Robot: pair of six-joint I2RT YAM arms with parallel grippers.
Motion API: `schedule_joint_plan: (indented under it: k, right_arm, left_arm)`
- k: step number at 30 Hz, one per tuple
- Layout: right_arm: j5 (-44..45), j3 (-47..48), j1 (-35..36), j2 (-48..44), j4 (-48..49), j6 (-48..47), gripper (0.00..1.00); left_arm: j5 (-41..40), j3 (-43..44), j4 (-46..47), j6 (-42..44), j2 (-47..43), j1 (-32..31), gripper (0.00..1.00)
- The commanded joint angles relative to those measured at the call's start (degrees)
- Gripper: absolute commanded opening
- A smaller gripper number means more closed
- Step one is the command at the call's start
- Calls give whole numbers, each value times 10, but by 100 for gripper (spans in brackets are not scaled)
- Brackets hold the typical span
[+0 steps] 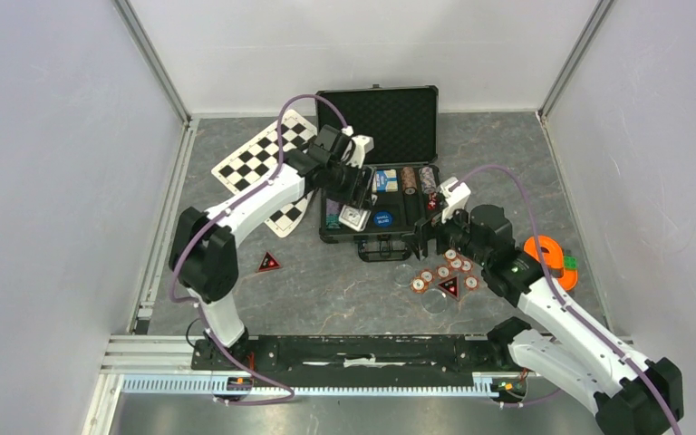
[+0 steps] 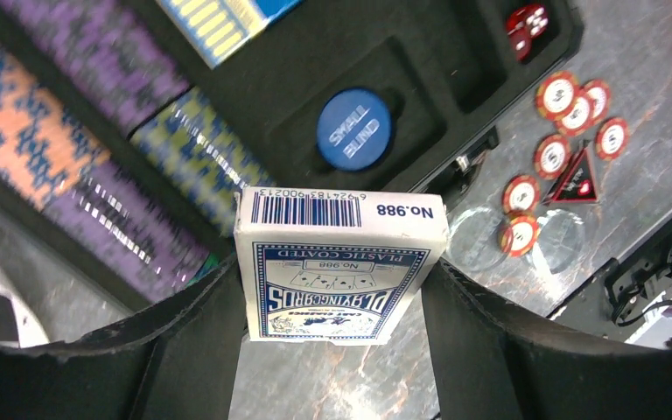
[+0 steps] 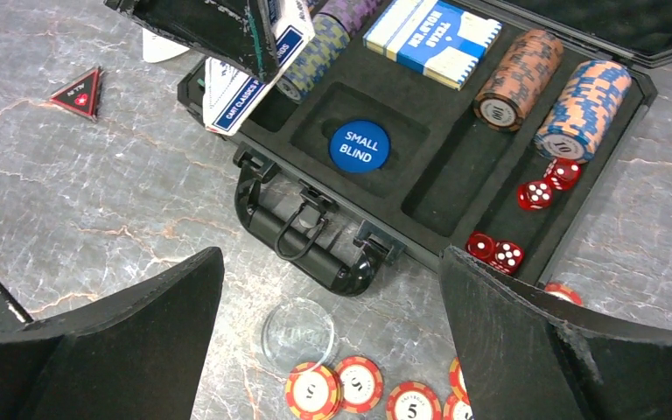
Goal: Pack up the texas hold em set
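Note:
The black case (image 1: 376,116) lies open, its foam tray (image 3: 455,175) holding chip stacks (image 3: 516,79), a blue card deck (image 3: 433,31), a blue small-blind button (image 3: 359,146) and red dice (image 3: 534,194). My left gripper (image 1: 353,207) is shut on a second card deck (image 2: 341,262) and holds it over the tray's front left corner. My right gripper (image 3: 331,262) stands open, with nothing between its fingers, just to the right of the case handle (image 3: 302,236). Below it, loose red chips (image 3: 359,385) and a clear disc (image 3: 297,332) lie on the table.
A checkered board (image 1: 267,163) lies left of the case under the left arm. An orange tape-like roll (image 1: 548,261) sits by the right arm. One red triangle (image 1: 268,263) lies front left and another (image 1: 449,287) among the chips. White walls close in on three sides.

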Motion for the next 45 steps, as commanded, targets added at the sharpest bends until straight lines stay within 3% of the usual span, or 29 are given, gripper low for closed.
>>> schedule_joint_plan:
  k: [1,13,26,33,39,45]
  right_arm:
    - [42,12,0,-12,14,5,98]
    - [162,1,-1,-98,-10,11,98]
    - [180,4,0,-107,-16,16,98]
    - [174,6,0,-97,-18,16,98]
    - [171,11,0,-92,-26,14,98]
    - [174,14,0,-96,-32,12,98]
  left_arm:
    - [54,54,68,49,15,-10,43]
    - [91,105,95,173,115,-45,41]
    - [120,0,148,395,98,-70,40]
    - [84,21,105,450,118,-70,38]
    - [110,-11,182,464,109,-70,36]
    - [120,31,154,486,138,-67,35]
